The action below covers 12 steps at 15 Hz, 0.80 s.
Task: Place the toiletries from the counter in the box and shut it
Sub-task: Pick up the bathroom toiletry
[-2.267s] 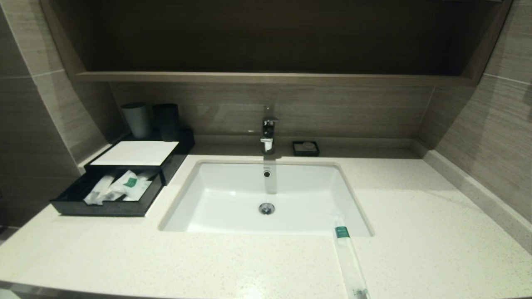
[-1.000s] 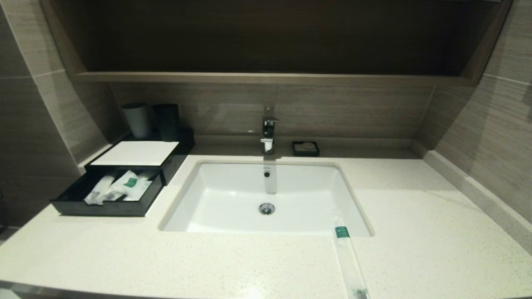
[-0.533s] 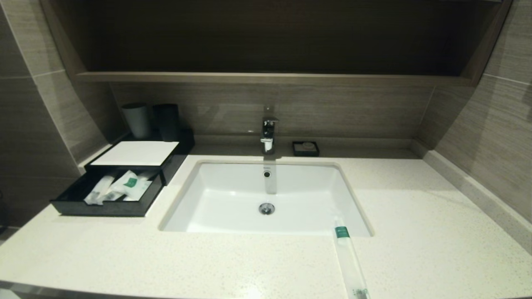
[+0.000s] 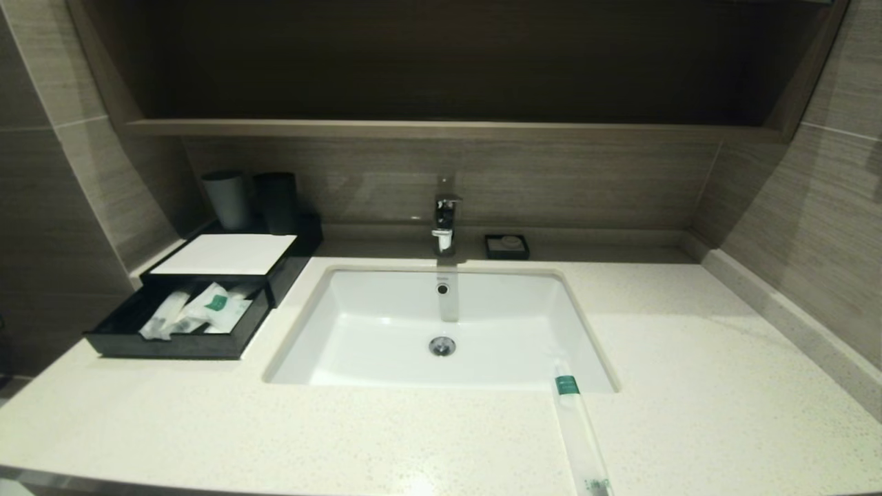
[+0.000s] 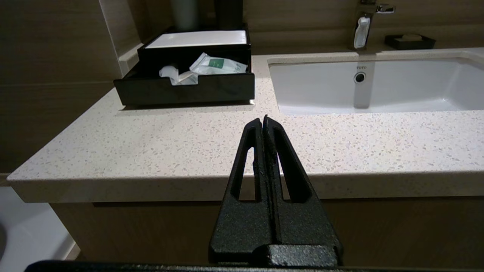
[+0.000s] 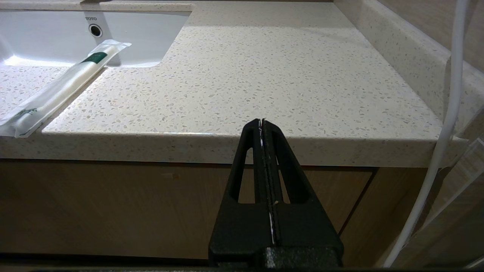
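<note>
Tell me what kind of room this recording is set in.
Most likely a hotel bathroom vanity: a white sink basin with a chrome faucet set in a speckled stone counter, and a black box holding wrapped guest toiletries.

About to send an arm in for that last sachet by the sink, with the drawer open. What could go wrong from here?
1. The long sachet overhangs the sink basin at one end and the counter front edge at the other; a nudge might tip it off.
2. Sachets in the box drawer stand above its rim and could jam closing.
</note>
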Available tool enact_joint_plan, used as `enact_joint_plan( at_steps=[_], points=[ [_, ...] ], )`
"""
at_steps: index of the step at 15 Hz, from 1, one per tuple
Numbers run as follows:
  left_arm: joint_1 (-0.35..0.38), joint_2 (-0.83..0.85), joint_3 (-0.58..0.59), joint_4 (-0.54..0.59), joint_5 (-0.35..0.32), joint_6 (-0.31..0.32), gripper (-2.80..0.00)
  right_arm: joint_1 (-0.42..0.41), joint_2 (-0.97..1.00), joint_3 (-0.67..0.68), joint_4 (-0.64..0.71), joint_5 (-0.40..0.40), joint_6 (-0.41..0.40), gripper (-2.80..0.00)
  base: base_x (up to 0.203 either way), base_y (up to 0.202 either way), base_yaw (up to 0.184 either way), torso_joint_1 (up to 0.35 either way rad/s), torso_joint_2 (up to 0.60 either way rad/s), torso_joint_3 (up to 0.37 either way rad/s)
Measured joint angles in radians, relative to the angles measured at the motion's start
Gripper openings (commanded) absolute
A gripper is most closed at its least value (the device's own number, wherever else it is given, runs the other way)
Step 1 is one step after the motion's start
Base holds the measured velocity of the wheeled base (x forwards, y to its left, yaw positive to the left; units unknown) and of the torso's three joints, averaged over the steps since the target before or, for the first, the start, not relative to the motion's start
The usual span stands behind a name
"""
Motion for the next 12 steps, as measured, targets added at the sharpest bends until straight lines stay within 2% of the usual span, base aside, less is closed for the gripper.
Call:
enact_joint_plan(
  at_steps=[6, 9, 12],
  points=[
    [0.000, 0.000, 0.002, 0.027, 0.004, -0.001, -2.80, 0.000, 0.000, 0.000, 0.000, 0.000, 0.000, -2.80, 0.000, 0.000, 0.000, 0.000, 0.00, 0.000],
    [0.000, 0.000, 0.002, 0.107, 0.025, -0.010, -2.80, 0.000, 0.000, 0.000, 0.000, 0.000, 0.000, -2.80, 0.000, 0.000, 0.000, 0.000, 0.00, 0.000],
    [0.000, 0.000, 0.002, 0.086, 0.034, -0.027, -2.80, 0.000, 0.000, 0.000, 0.000, 0.000, -0.001, -2.80, 0.000, 0.000, 0.000, 0.000, 0.00, 0.000]
  ],
)
